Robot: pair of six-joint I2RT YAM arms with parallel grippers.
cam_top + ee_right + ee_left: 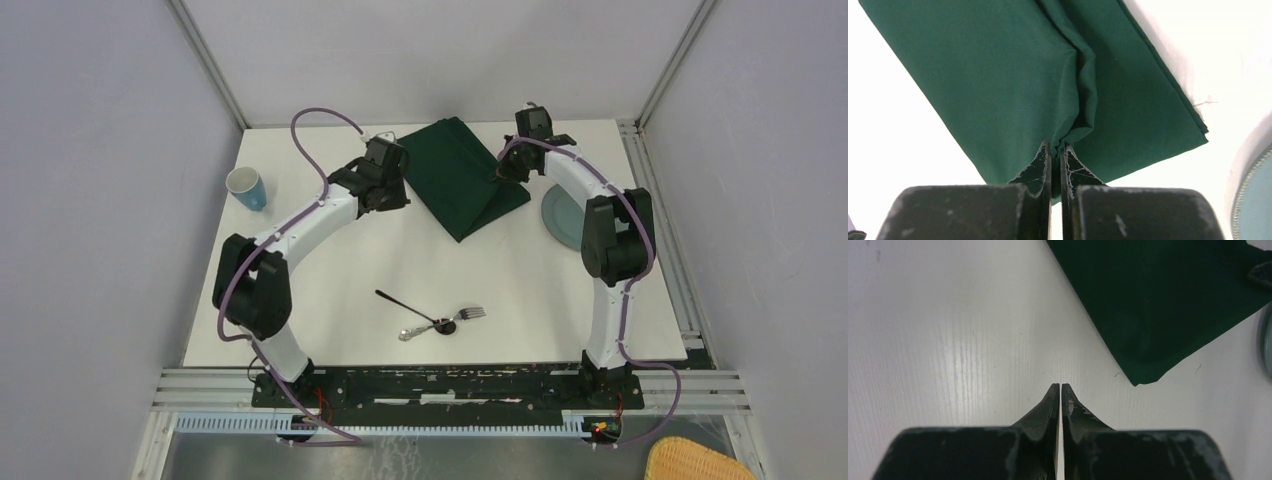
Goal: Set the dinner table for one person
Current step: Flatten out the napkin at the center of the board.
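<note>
Dinner table [520,290], right fingers [1040,172] pinching green cloth [998,75]

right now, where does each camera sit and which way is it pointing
top external: above and behind the bases, looking down on the dinner table; left arm and right arm show.
left wrist: on its arm, facing down past the shut left gripper at bare table, green cloth ahead.
right wrist: facing down past the right gripper pinching the green cloth.
shared: both wrist views catch the green cloth and plate rim.
</note>
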